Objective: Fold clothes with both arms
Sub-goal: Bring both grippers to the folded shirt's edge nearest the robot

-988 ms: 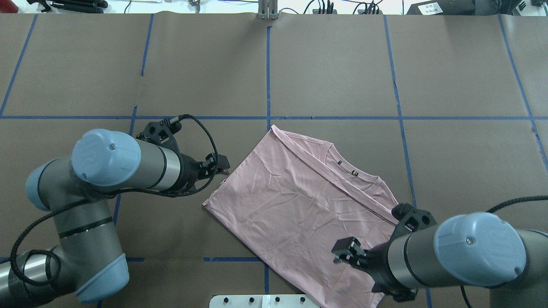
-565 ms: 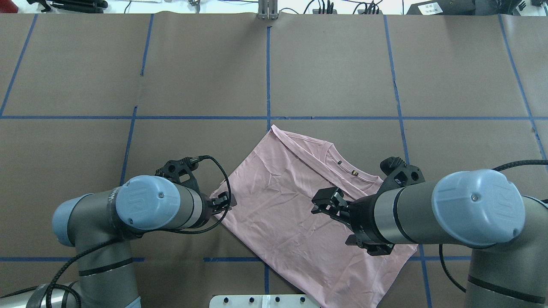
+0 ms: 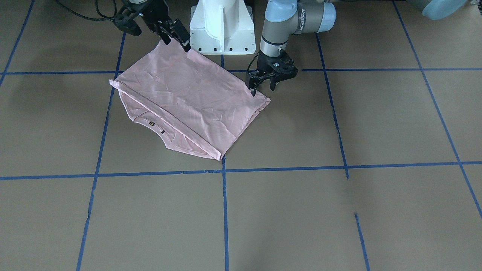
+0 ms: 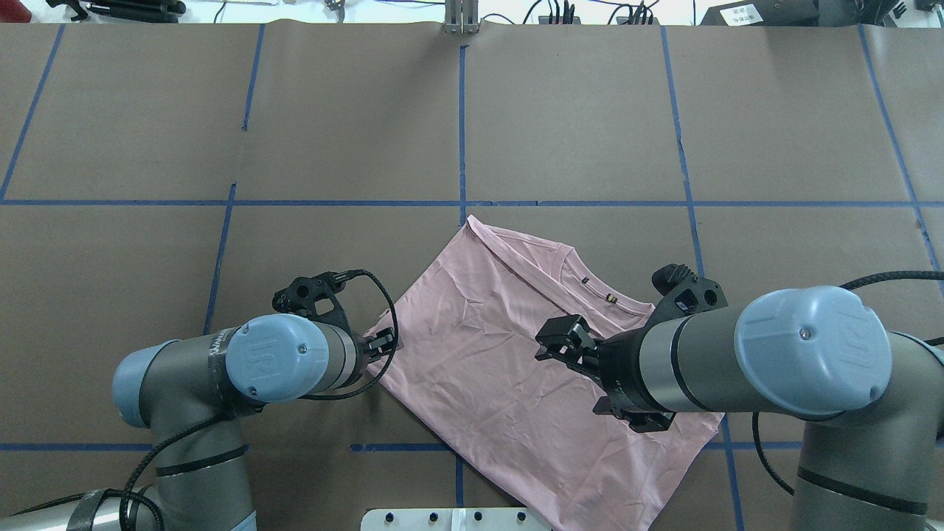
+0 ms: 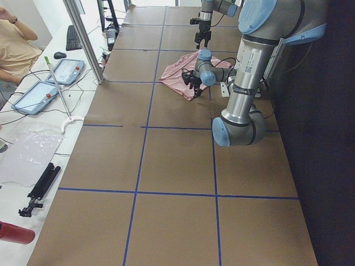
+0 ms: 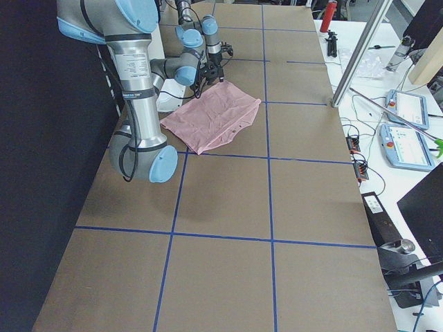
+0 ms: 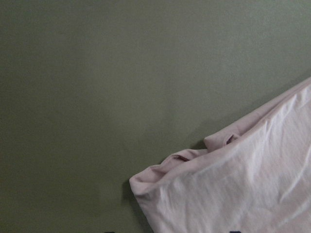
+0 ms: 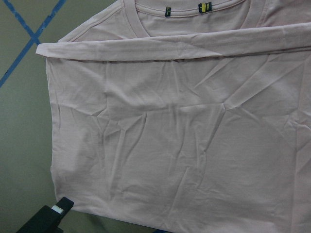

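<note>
Only an embossed logo reads clearly.
Overhead view, lower left: the left arm (image 4: 184, 365) carries a raised "UR" on its blue joint cap (image 4: 276, 359); lower right, the right arm (image 4: 693, 361) shows the same mark faintly on its own cap (image 4: 811, 346). Tube lettering (image 3: 301, 15) on the left arm and the T-shirt (image 8: 170, 136) neck tags (image 8: 204, 7) are too small to read.

Seen from overhead, the left arm (image 4: 184, 366) comes in from the 7 o'clock corner and bends at the elbow, its forearm pointing toward 3 o'clock. The wrist turns the left pincer (image 3: 262, 89) straight down toward the tabletop, with its two fingers spread apart. The right arm (image 4: 700, 361) enters from 4 o'clock, its forearm stretched toward 9 o'clock. The right pincer (image 4: 558, 339) points the same way, angled downward, its fingers parted. The two pincers are well apart.
</note>
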Robot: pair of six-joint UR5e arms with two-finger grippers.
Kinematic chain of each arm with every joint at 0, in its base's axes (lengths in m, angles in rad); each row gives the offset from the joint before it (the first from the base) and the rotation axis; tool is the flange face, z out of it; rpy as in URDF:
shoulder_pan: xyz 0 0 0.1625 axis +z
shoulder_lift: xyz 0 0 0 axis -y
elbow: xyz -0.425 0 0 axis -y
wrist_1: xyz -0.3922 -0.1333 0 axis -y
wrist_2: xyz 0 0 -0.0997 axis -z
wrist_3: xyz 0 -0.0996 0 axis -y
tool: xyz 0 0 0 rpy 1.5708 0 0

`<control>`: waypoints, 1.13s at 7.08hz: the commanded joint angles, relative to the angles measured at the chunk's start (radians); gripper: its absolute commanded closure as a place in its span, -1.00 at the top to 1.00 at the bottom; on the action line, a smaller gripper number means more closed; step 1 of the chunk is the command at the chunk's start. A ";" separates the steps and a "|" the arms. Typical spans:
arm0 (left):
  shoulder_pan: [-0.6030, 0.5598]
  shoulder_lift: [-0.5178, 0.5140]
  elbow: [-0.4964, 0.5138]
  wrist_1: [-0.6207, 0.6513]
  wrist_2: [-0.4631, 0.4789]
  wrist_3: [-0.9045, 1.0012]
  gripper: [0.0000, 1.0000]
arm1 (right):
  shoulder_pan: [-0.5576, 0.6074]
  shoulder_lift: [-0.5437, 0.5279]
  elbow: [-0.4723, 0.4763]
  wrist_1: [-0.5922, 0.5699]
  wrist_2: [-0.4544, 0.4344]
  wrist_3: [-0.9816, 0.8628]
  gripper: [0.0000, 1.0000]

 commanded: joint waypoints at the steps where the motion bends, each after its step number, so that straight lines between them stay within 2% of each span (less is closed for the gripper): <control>1: 0.000 -0.001 0.029 -0.002 0.007 0.001 0.55 | 0.001 -0.001 -0.002 0.000 -0.012 -0.001 1.00; 7: -0.004 -0.013 0.041 -0.003 0.009 0.004 0.26 | 0.001 -0.009 -0.002 -0.002 -0.010 -0.001 1.00; 8: -0.006 -0.015 0.043 -0.003 0.009 0.004 0.07 | 0.001 -0.009 -0.004 -0.002 -0.010 -0.001 1.00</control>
